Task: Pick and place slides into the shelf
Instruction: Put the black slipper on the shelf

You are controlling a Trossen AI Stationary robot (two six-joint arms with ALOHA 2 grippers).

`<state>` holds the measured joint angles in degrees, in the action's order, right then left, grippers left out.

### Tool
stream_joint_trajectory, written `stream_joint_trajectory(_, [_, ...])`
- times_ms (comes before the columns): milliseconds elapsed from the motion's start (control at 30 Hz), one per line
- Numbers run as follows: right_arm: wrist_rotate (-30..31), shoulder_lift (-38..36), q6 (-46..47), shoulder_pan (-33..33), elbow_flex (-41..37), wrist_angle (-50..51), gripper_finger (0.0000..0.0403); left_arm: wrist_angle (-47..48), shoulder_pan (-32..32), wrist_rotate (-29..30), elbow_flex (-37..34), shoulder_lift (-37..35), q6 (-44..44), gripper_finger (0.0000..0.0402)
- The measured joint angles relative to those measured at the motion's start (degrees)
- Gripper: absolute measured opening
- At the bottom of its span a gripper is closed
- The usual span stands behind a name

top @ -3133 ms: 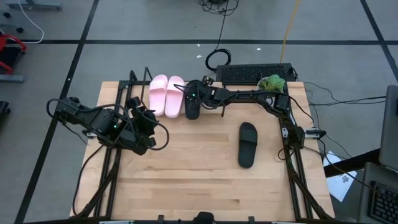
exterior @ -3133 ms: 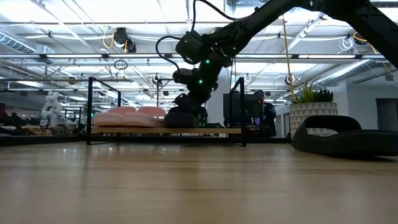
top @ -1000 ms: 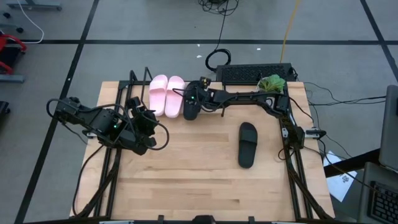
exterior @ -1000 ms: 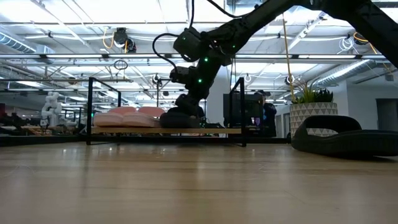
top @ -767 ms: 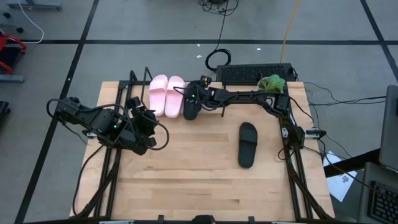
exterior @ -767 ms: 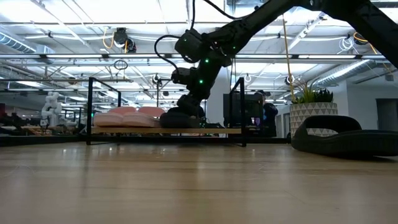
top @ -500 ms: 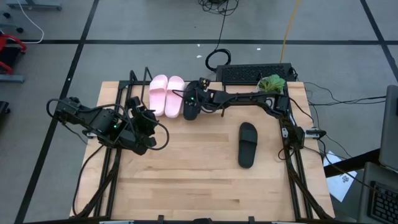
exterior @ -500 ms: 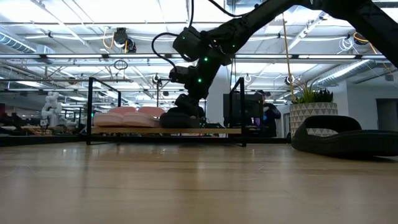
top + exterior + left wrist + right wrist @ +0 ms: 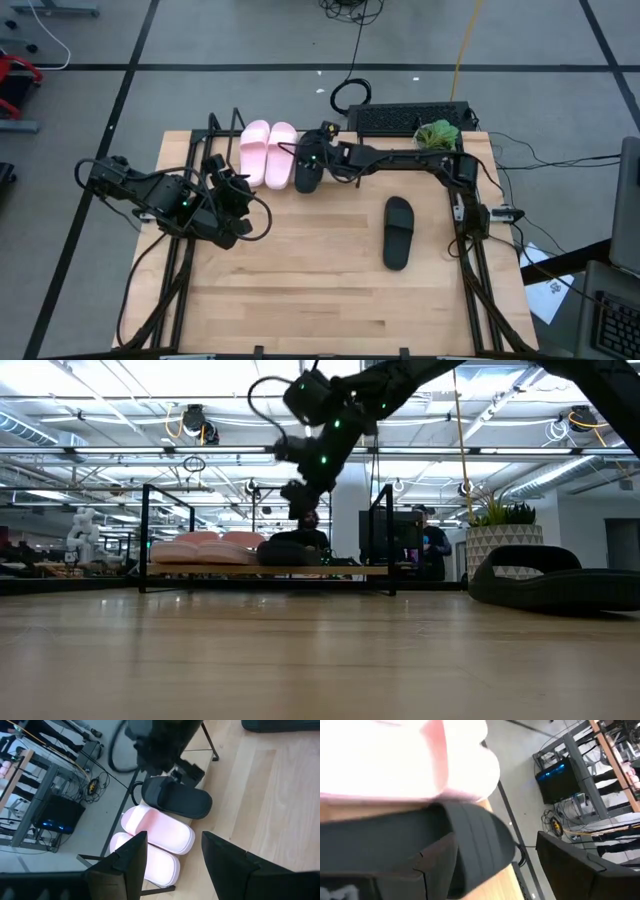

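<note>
The pink pair lies side by side on the shelf, soles on its board. One black slide lies next to them on the same board, also seen in the left wrist view as black slide. My right gripper hangs open just above that slide, clear of it in the low view; in its own wrist view the right gripper has a finger on either side of the strap. The second black slide lies on the tabletop. My left gripper waits open near the table's left side, holding nothing.
A computer case stands behind the table, and a green plant sits at the table's far right. The shelf's black wire posts stand up at its ends. Bare tabletop stretches toward the near edge. A person stands in the room behind.
My right gripper has risen a little up and sideways off the black slide on the shelf. The slide has stayed on the board beside the pink pair.
</note>
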<state>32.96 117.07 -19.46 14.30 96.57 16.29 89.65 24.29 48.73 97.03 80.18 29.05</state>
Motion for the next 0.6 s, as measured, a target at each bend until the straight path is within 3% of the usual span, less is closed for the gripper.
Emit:
stream_joint_trajectory(267, [-0.9,-11.2,7.7,-7.7,0.0,12.3,0.0261,0.0,0.0,0.1,0.0,0.0,1.5,0.0188])
stream_joint_trajectory(467, [-15.8,-23.3,16.7,-17.0,0.1,30.4,0.0261,-0.4,0.0,0.4,0.0,0.0,2.1,0.0188])
stream_joint_trajectory(600, [-16.7,-28.2,22.5,-23.4,0.1,47.9,0.0256,-1.0,0.0,0.8,0.0,0.0,3.9,0.0188])
